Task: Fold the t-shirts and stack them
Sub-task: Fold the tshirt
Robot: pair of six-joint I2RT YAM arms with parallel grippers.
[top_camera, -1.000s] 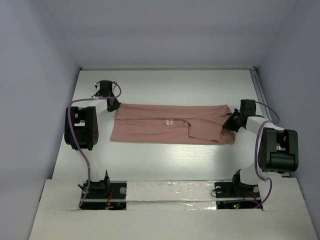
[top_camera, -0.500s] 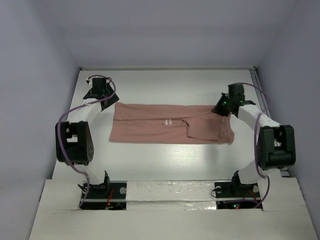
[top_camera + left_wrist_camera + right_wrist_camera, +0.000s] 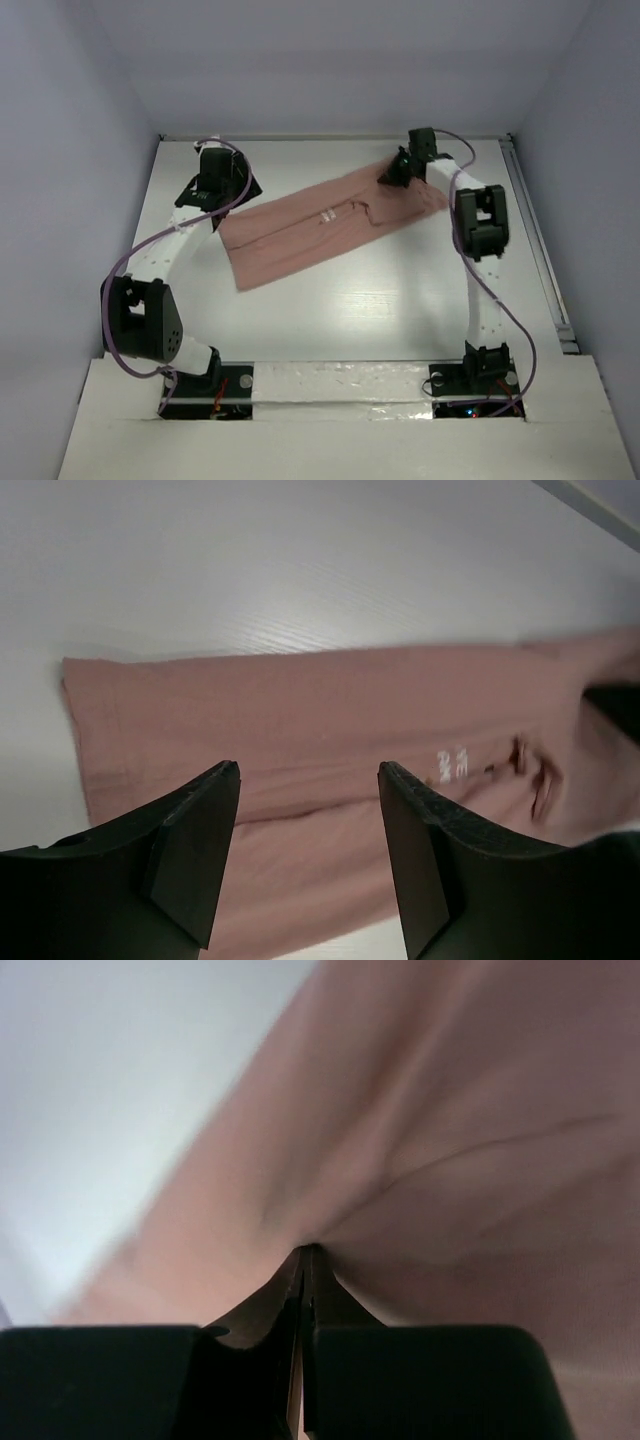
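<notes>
Garment: a salmon-pink t-shirt (image 3: pixel 310 235) is folded into a long narrow band. It lies slantwise on the white table (image 3: pixel 340 320), running from the near left to the far right.
Chest side: the small pale print (image 3: pixel 328 214) faces up, roughly midway along the band.
Right arm: the right gripper (image 3: pixel 393 172) is at the far-right end of the band. In its wrist view the fingers (image 3: pixel 420 1380) are pressed together on a pinch of pink cloth, with creases fanning out from the tips.
Left arm: the left gripper (image 3: pixel 232 190) hangs over the band's left end. Its fingers (image 3: pixel 195 850) are spread apart with nothing between them. The cloth and its left edge lie flat on the table below.
</notes>
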